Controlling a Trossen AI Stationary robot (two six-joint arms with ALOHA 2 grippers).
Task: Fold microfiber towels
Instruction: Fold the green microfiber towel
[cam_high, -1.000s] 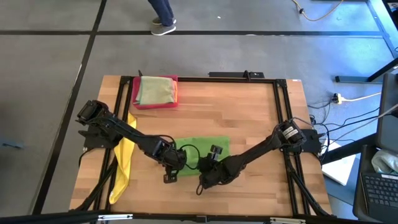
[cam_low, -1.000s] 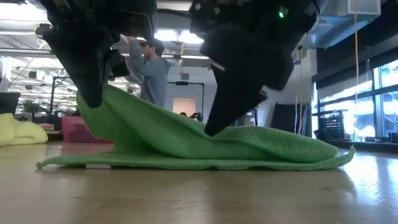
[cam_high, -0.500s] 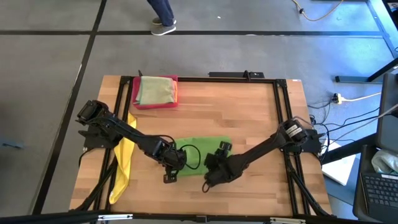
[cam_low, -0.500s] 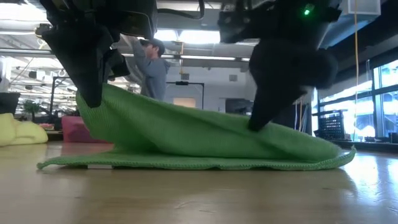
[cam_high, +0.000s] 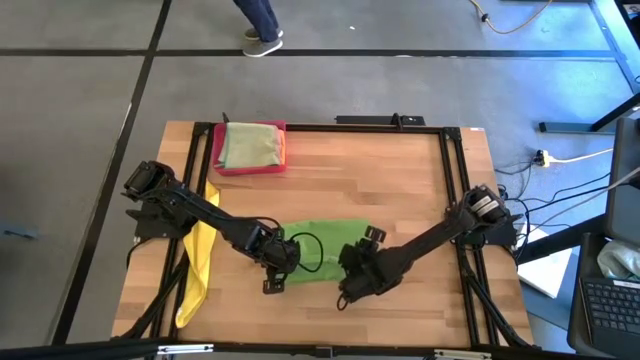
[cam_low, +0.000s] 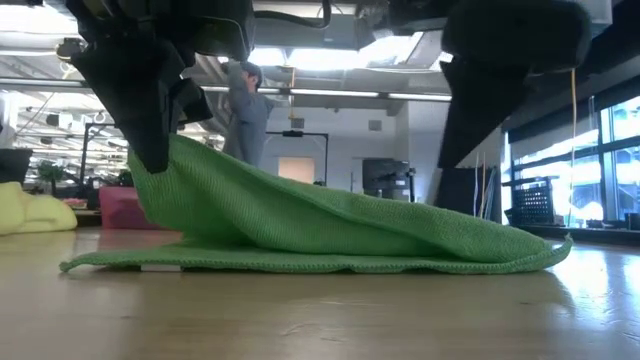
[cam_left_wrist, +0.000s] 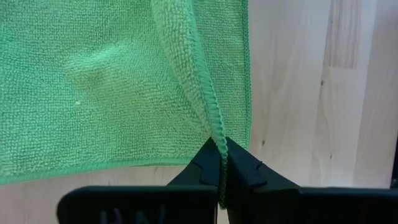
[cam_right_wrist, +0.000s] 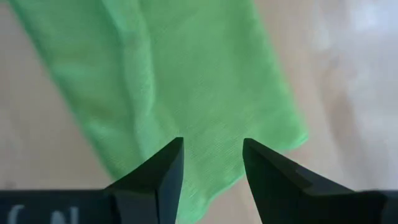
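Green towel (cam_low: 330, 230) lies mid-table near the front edge; left gripper (cam_left_wrist: 221, 163) is clamped on one raised hem; right gripper (cam_right_wrist: 211, 163) hangs above with fingers apart, holding nothing; risk: the single pinch drags the cloth, skewing the fold.

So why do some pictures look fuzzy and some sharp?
In the right wrist view the green towel and table are blurred; in the left wrist view the towel's weave is crisp where the left claw pinches it; in the low view the claws are dark shapes against bright ceiling lights.
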